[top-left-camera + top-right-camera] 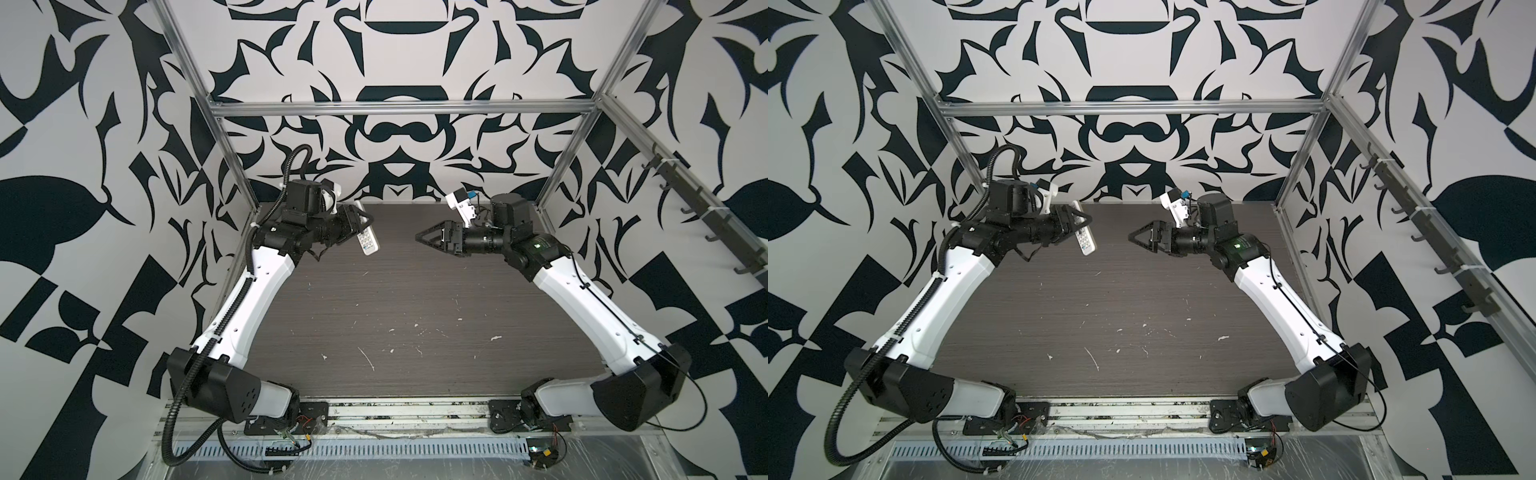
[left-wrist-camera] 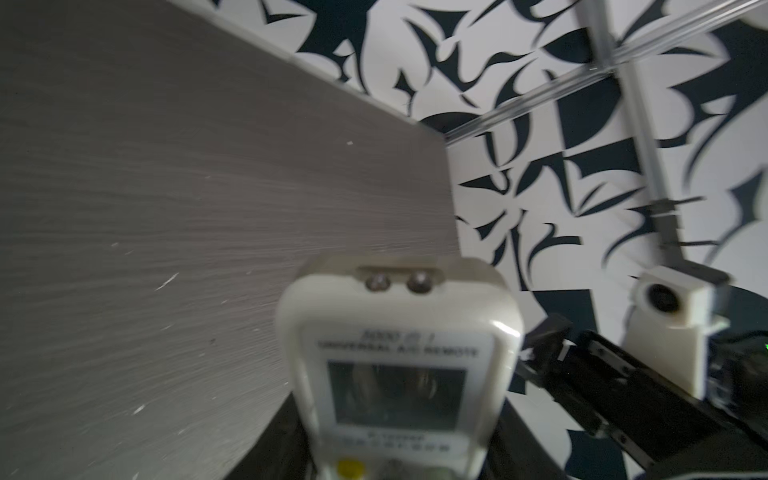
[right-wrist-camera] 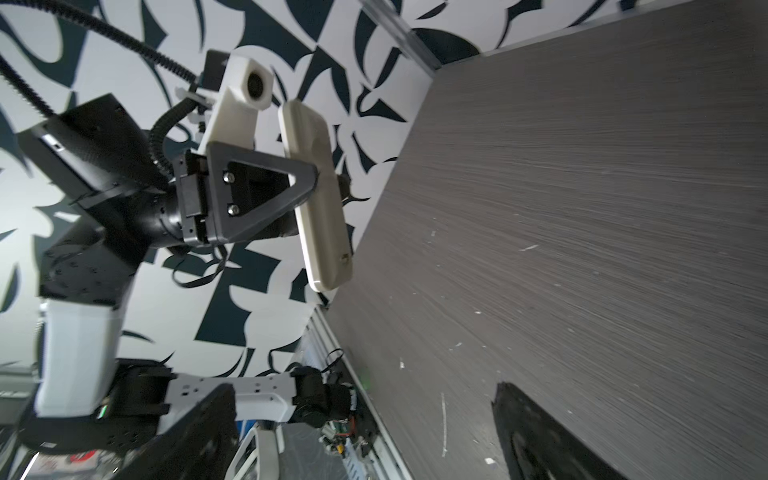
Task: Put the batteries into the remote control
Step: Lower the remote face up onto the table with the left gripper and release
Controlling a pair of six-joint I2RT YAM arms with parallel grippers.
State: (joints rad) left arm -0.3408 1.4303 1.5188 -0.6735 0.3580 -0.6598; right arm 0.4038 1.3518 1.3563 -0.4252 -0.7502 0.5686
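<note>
Remote control [image 1: 369, 243] pinched by left gripper [image 1: 360, 222] jaws, long axis front-to-back, screen end frontward; right gripper [image 1: 419, 238] jaws spread.

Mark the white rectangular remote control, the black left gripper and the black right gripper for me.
white rectangular remote control [image 1: 368, 243]: in a top view, its button face.
black left gripper [image 1: 1081, 222]: in a top view, between its fingertips.
black right gripper [image 1: 420, 238]: in a top view, between its fingertips.
</note>
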